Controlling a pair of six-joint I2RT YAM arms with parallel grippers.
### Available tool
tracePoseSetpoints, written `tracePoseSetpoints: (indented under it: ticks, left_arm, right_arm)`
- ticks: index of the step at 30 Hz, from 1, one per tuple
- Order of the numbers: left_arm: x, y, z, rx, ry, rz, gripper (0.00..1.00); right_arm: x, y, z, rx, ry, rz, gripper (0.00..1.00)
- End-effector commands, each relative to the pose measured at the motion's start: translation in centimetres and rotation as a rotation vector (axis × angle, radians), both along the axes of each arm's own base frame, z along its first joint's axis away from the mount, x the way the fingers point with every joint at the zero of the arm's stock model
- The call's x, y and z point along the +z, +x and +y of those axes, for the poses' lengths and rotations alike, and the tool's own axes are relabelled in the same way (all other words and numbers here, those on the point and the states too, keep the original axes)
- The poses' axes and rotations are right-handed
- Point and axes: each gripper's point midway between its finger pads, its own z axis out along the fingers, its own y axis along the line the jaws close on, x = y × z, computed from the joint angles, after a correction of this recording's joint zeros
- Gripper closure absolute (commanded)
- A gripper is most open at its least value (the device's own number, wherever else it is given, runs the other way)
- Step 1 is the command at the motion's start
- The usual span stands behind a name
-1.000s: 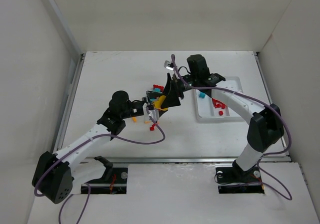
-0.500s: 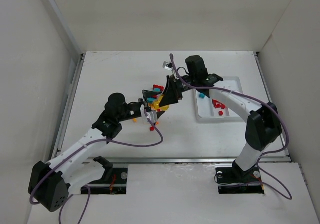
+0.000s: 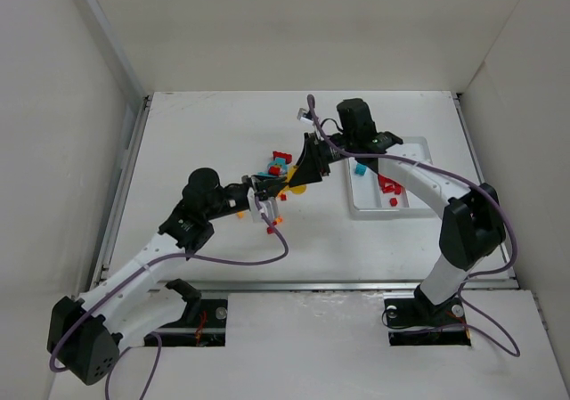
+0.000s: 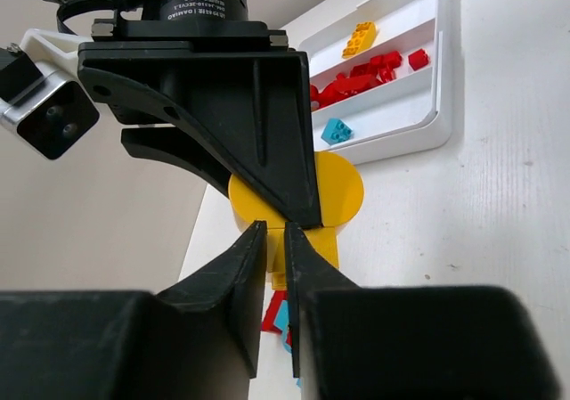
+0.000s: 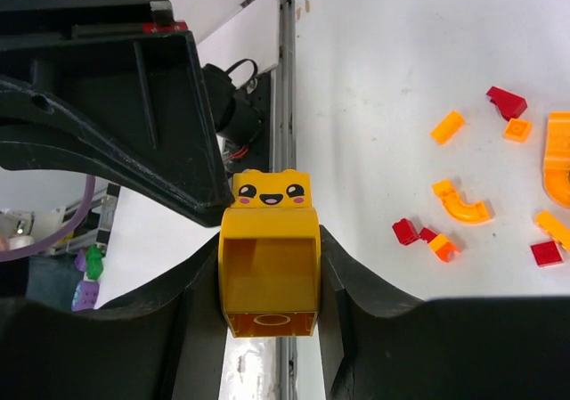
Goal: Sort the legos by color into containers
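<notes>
Overhead view: the two arms meet mid-table. The left gripper [image 3: 267, 191] and right gripper [image 3: 307, 161] sit tip to tip over the white table [image 3: 205, 133], with a scrap of yellow between them. The shallow white plastic tray [image 3: 374, 211] lies just right of the right gripper. The jaws are too small here to read.
Right wrist view: only this view shows the yellow plastic block [image 5: 267, 280] clearly; it is hollow, with a smiling face printed on its far end.
Right gripper [image 5: 269, 240]: clamped on the yellow plastic block, one finger against each side wall.
Left wrist view: only this view shows inside the tray's [image 4: 438, 119] three compartments. There is an orange-yellow brick [image 4: 361, 36] in the farthest, red bricks [image 4: 365, 69] in the middle and a teal brick [image 4: 336, 131] in the nearest.
Left gripper [image 4: 274, 235]: fingers drawn near together, with yellow showing through the narrow slit between them. Whether they pinch the block cannot be told.
Block and tools: the block is left of the tray and outside it. The left gripper's tip lies just beside its face end, opposite the right gripper.
On the table: loose bricks [image 5: 461, 202], red and orange, lie scattered beside the grippers. Red and teal ones show under the left fingers in the left wrist view.
</notes>
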Motion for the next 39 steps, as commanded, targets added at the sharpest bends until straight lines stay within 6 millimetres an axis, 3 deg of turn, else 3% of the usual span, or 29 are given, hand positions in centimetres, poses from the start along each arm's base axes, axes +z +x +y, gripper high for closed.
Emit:
tracePoseSetpoints:
  ticks: [1,2,3,5,6,7,8,9,10,16,23,27,35,39]
  left_arm:
    - [0.1,0.3,-0.1,0.008,-0.002,0.018,0.92]
    - [0.2,0.4,-0.2,0.008,-0.001,0.02,0.99]
    - [0.2,0.5,-0.2,0.018,-0.005,0.031,1.0]
    - [0.2,0.7,-0.1,0.031,-0.007,0.04,1.0]
    - [-0.1,0.8,0.1,0.044,-0.004,0.055,0.95]
    - [-0.1,0.8,0.1,0.044,-0.004,0.056,0.47]
    - [-0.3,0.8,0.1,0.044,0.001,0.063,0.26]
    - [-0.3,0.8,0.1,0.044,0.001,0.063,0.17]
    - [-0.3,0.8,0.1,0.044,0.001,0.063,0.15]
    - [-1.3,1.1,-0.1,0.045,0.018,0.088,0.24]
    - [0.1,2.0,-0.4,0.066,-0.022,0.054,0.34]
    - [0.6,2.1,-0.5,0.066,-0.035,0.035,0.34]
    - [0.4,1.8,-0.6,0.048,-0.036,0.036,0.55]
    - [0.6,1.5,-0.8,0.026,-0.042,0.03,0.53]
  right_arm:
    - [3.4,-0.9,-0.1,0.039,0.078,-0.095,1.0]
    - [3.4,-0.6,-0.4,0.029,0.077,-0.095,1.0]
    - [3.4,-0.6,-0.4,0.028,0.076,-0.086,1.0]
    - [3.8,0.3,-1.4,-0.009,0.077,-0.087,1.0]
    - [3.8,0.1,-1.5,-0.009,0.078,-0.088,1.0]
    - [3.8,0.5,-1.8,-0.021,0.077,-0.088,1.0]
    - [3.8,0.5,-1.8,-0.021,0.077,-0.088,1.0]
    - [4.2,0.4,-1.9,-0.021,0.081,-0.097,1.0]
    - [4.2,0.3,-1.9,-0.023,0.08,-0.088,1.0]
    - [4.2,0.2,-1.5,-0.014,0.079,-0.078,1.0]
    - [3.8,0.0,-0.7,-0.002,0.069,-0.061,1.0]
    - [3.7,-0.4,-0.1,0.016,0.07,-0.061,1.0]
    - [2.5,-0.5,0.6,0.024,0.05,-0.027,1.0]
    - [2.4,-0.4,1.0,0.023,0.045,-0.03,1.0]
